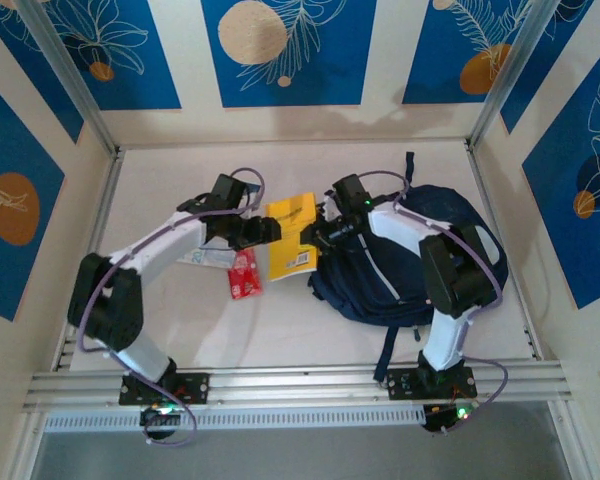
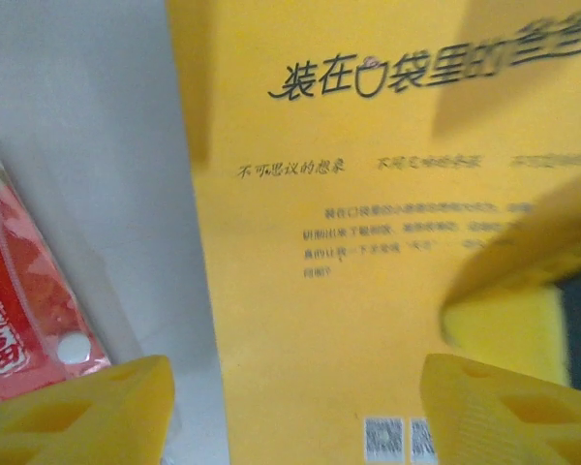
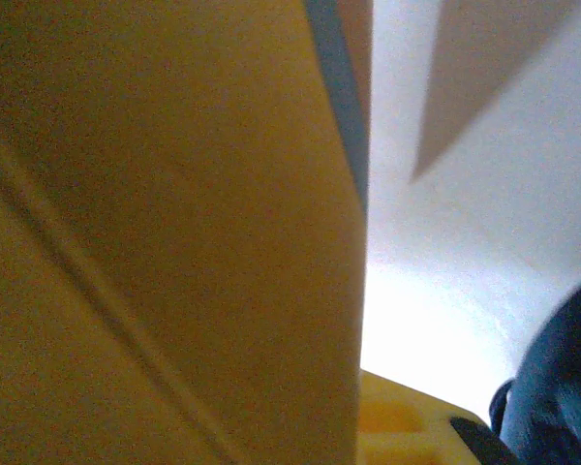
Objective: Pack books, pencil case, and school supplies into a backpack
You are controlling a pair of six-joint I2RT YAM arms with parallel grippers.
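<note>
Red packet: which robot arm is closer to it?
Left. The left arm's jaws are right beside the red packet, over the yellow book. The right arm's jaws are across that book, at the backpack.

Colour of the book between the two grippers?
Yellow-orange book with black print; clearest in the left wrist view.

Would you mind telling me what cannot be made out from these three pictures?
Right gripper: small in the top view; in the right wrist view the yellow book crowds the lens, so a grip cannot be confirmed.
Backpack: the right arm lies across it in the top view, hiding any opening.
Red packet: cut by the left wrist view's left edge, print blurred.
Pale flat item: mostly under the left arm, top view.
</note>
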